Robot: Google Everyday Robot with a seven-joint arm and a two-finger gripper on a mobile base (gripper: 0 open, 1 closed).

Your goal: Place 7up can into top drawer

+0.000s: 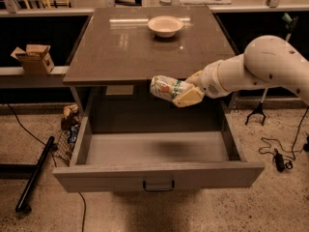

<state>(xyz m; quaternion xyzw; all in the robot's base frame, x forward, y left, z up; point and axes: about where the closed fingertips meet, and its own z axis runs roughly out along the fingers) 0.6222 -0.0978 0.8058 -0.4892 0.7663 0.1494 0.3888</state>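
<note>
My tool (pixel 186 95) is clenched on the 7up can (pixel 165 87) and holds it on its side in the air, its pale yellow fingers (pixel 189 97) pressed against the end nearest my arm (pixel 260 67). The can hangs just below the front edge of the desk (pixel 120 52) and above the back part of the top drawer (pixel 159 174), touching neither. The drawer is pulled well out, its grey floor showing a soft shadow under the can, and its small dark handle (pixel 158 185) sits at the centre of the front panel. A white bowl (pixel 165 26) rests on the desk near its far edge, well apart from the can. A cardboard box (pixel 34 58) sits on a low ledge beside the desk.
</note>
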